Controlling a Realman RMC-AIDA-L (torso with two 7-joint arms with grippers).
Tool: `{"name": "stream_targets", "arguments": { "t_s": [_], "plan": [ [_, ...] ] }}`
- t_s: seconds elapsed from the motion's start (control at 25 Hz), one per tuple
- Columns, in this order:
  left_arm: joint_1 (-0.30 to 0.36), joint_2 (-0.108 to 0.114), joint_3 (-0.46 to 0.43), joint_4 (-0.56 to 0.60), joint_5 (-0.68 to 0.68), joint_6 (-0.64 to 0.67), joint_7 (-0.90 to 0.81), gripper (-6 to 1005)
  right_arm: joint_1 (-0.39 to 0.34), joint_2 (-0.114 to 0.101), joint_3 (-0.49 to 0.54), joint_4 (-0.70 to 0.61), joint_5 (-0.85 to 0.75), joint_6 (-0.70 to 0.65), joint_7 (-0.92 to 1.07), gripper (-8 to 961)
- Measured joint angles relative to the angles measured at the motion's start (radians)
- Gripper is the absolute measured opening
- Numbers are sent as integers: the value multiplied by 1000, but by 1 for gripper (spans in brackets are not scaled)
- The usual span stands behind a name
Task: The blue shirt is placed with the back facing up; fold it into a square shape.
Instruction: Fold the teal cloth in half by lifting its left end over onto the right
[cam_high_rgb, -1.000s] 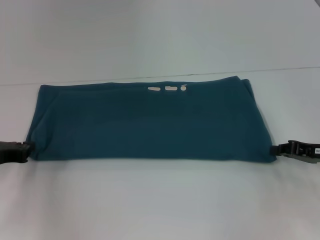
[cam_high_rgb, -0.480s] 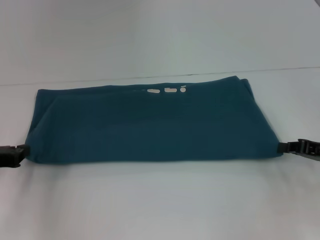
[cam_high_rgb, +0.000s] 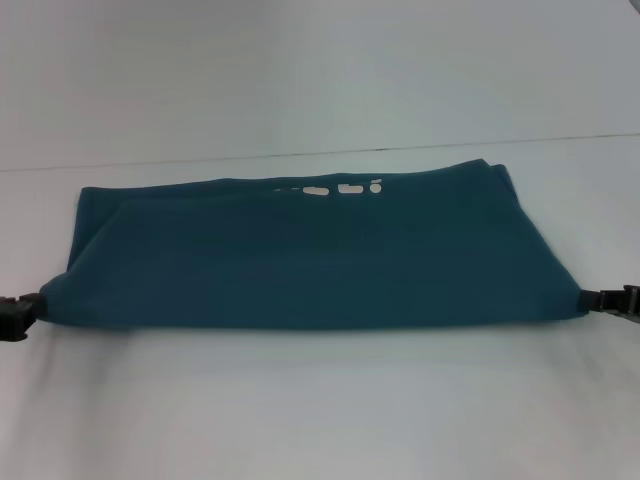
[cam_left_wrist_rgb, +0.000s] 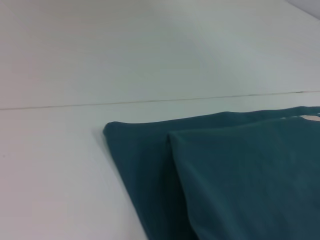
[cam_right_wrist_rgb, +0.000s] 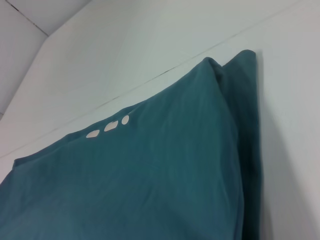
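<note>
Across the middle of the white tabletop (cam_high_rgb: 320, 410) you have the blue shirt (cam_high_rgb: 310, 255) lying folded into a wide band, white marks at its far edge, with the left gripper (cam_high_rgb: 22, 308) and right gripper (cam_high_rgb: 608, 300) at its near corners, both holding the cloth.

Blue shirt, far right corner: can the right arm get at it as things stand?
Probably yes. The right pincer sits at the near right corner of the blue shirt, and nothing lies on the white table between it and the far corner. The left pincer is across the cloth.
</note>
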Motion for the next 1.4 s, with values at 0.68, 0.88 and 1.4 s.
{"name": "stream_targets", "arguments": {
  "t_s": [0.68,0.88,1.4],
  "plan": [
    [-2,1,-16,3,1,4,1,5,-2,8,7,1,0,-3,-11,-1],
    [-10,1,-14,3,-2,16,-2,14,10,8,10,1,3,-64,-47,51],
    [-22,0,-22,27,-9,48,-55,331,25,5,15,-27,103,-136,-101,562]
  ]
}}
